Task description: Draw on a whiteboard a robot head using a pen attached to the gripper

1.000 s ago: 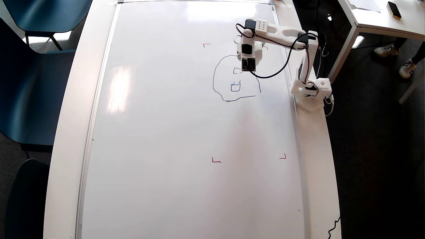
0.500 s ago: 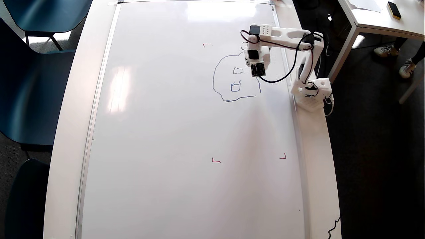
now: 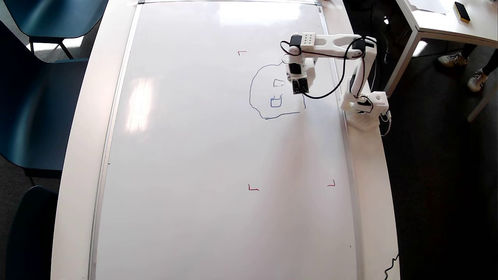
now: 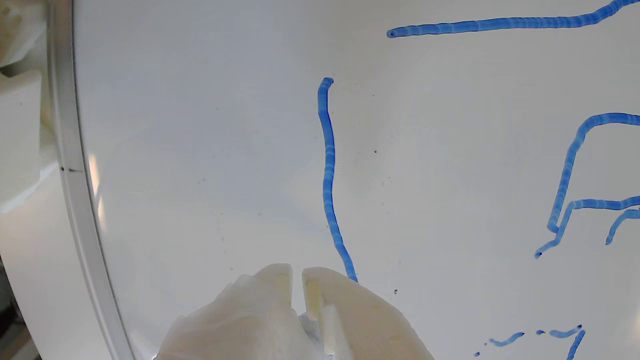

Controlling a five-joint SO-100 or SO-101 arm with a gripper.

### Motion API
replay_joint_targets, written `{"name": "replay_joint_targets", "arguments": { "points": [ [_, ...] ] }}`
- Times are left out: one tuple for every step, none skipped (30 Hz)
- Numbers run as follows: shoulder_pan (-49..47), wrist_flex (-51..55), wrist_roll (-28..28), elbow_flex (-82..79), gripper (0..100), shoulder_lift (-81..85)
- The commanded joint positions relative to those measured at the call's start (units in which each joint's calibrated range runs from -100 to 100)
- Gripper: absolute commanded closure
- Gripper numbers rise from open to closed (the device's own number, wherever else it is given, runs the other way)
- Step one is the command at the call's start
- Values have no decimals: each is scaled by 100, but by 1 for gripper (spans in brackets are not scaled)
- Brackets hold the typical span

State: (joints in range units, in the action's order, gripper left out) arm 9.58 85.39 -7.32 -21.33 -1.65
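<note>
The whiteboard (image 3: 194, 155) covers most of the table. The robot head (image 3: 251, 93) is a thin blue outline near the board's right edge, with a small eye (image 3: 278, 82) and a square mouth (image 3: 276, 102). My gripper (image 3: 301, 91) hangs over the right side of the drawing, pointing down at the board. In the wrist view the gripper (image 4: 297, 270) has its white jaws almost together. There is no pen between them. A blue stroke (image 4: 327, 175) runs up the whiteboard (image 4: 200, 150) from the right jaw.
Red corner marks (image 3: 253, 188) (image 3: 331, 184) (image 3: 242, 52) sit on the board. The arm's base (image 3: 365, 107) stands on the table rim at the right. Blue chairs (image 3: 35, 97) are at the left; another table (image 3: 439, 23) and a person's shoes (image 3: 451, 59) are at the right.
</note>
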Motion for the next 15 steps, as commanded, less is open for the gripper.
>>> {"name": "replay_joint_targets", "arguments": {
  "points": [
    [-70,-33,-19,513,99,-166],
    [-92,-33,-13,558,99,-225],
    [-114,-33,8,631,99,-292],
    [-114,-33,13,658,99,-309],
    [-114,-33,19,667,99,-325],
    [-122,-33,19,667,99,-342],
    [-136,-33,19,667,99,-359],
    [-166,-33,19,667,99,-367],
    [-166,-33,19,658,99,-367],
    [-173,-42,24,658,99,-367],
    [-173,-94,24,640,99,-367],
    [-210,-146,24,586,99,-367],
    [-217,-146,24,576,99,-376],
    [-217,-146,24,576,99,-376],
    [-217,-146,24,576,99,-376]
  ]
}}
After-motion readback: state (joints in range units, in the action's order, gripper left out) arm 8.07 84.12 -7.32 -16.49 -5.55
